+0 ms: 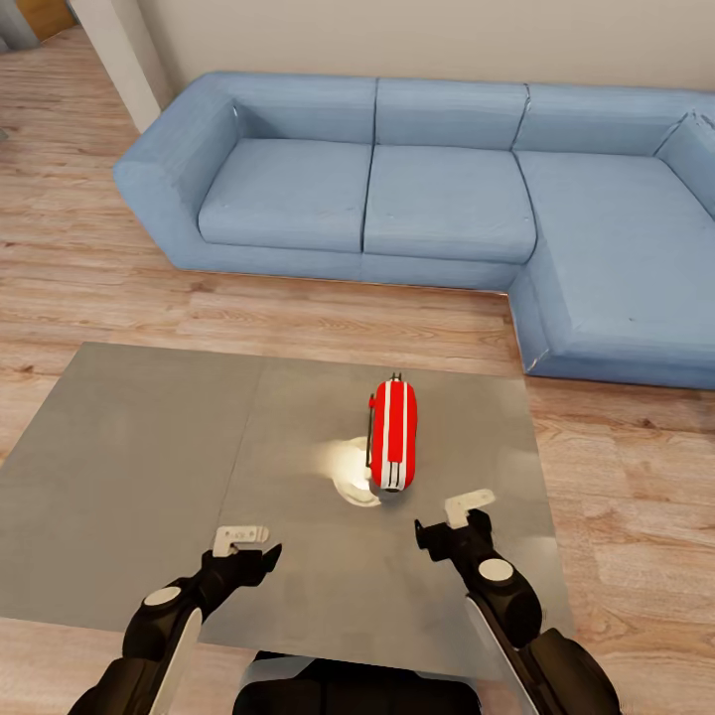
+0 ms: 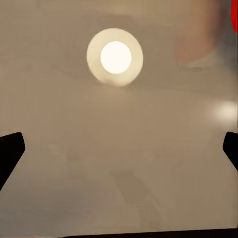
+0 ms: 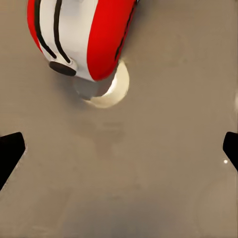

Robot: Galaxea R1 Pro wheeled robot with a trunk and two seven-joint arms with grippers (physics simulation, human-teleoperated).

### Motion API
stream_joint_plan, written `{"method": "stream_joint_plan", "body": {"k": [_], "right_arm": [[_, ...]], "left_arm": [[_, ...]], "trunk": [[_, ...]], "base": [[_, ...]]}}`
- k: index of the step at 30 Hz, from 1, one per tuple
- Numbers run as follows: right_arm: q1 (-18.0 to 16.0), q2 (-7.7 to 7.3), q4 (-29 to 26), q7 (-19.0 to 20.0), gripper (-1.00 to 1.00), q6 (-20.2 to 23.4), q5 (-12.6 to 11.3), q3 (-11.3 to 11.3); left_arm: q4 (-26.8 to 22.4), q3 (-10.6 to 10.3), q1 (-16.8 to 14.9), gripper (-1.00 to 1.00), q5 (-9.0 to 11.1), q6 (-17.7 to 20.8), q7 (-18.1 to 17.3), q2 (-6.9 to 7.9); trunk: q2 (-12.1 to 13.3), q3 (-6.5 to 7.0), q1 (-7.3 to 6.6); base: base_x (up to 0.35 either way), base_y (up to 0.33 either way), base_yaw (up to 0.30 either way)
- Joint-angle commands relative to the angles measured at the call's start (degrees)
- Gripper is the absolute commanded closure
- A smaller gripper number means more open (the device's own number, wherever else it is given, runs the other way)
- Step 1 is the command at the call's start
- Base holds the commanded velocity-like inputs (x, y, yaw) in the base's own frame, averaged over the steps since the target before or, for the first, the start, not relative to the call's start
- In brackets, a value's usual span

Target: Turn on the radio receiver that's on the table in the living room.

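Note:
The red radio receiver (image 1: 394, 434) with white stripes lies on the right panel of the grey table (image 1: 129, 477), its thin black handle along its left side. My right gripper (image 1: 452, 524) hovers open just short of the radio's near end and slightly to its right. In the right wrist view the radio (image 3: 84, 34) shows its white end face and dark knob (image 3: 62, 68), ahead of the open gripper (image 3: 119, 148). My left gripper (image 1: 248, 551) is open over the table's near middle, left of the radio. A red sliver of the radio (image 2: 234, 15) shows in the left wrist view.
A blue L-shaped sofa (image 1: 447, 189) stands beyond the table on the wood plank floor (image 1: 89, 288). A bright round lamp reflection (image 1: 348, 467) glows on the glossy top beside the radio. The table's right edge (image 1: 541, 467) runs close to my right arm.

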Motion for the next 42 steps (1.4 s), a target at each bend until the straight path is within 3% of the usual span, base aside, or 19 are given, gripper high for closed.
{"method": "stream_joint_plan", "body": {"k": [1, 11, 21, 22, 29, 38, 41, 42], "right_arm": [[-0.2, 0.33, 0.0, -0.1, -1.0, -0.3, 0.1, 0.1], [-3.4, 3.55, 2.6, -0.9, -1.0, 1.5, -0.4, -0.1], [-6.6, 6.77, 5.8, -1.0, -1.0, 4.6, -3.7, -0.6], [-45.3, 13.86, 35.2, -1.1, -1.0, 9.6, -11.0, -0.6], [-54.9, 13.86, 48.3, -1.4, -1.0, 6.5, -13.5, -0.6], [-57.5, 13.86, 52.2, -3.9, -1.0, 4.9, -17.9, -0.6], [-57.6, 13.86, 56.0, -4.4, -1.0, 3.2, -18.2, -0.6], [-57.6, 13.86, 60.1, -4.6, -1.0, 0.4, -18.4, -0.6]], "left_arm": [[0.0, 0.0, 0.0, -1.0, 0.0, -0.3, 0.0, -0.03], [0.1, 0.0, -0.1, -1.0, -0.1, -0.6, 0.0, -0.07], [0.1, 0.0, -0.1, -1.0, -0.1, -0.6, 0.0, -0.07], [0.1, 0.0, -0.1, -1.0, -0.1, -0.6, 0.0, -0.07], [0.1, 0.0, -0.1, -1.0, -0.1, -0.6, 0.0, -0.07], [0.1, 0.0, -0.1, -1.0, -0.1, -0.6, 0.0, -0.07], [0.1, 0.0, -0.1, -1.0, -0.1, -0.6, 0.0, -0.07], [0.1, 0.0, -0.1, -1.0, -0.1, -0.6, 0.0, -0.07]], "trunk": [[0.0, 0.0, 0.0], [0.0, 0.0, 0.0], [0.0, 0.0, 0.0], [0.0, 0.0, 0.0], [0.0, 0.0, 0.0], [0.0, 0.0, 0.0], [0.0, 0.0, 0.0], [0.0, 0.0, 0.0]], "base": [[0.0, 0.0, 0.0], [0.0, 0.0, 0.0], [0.0, 0.0, 0.0], [0.0, 0.0, 0.0], [0.0, 0.0, 0.0], [0.0, 0.0, 0.0], [0.0, 0.0, 0.0], [0.0, 0.0, 0.0]]}}
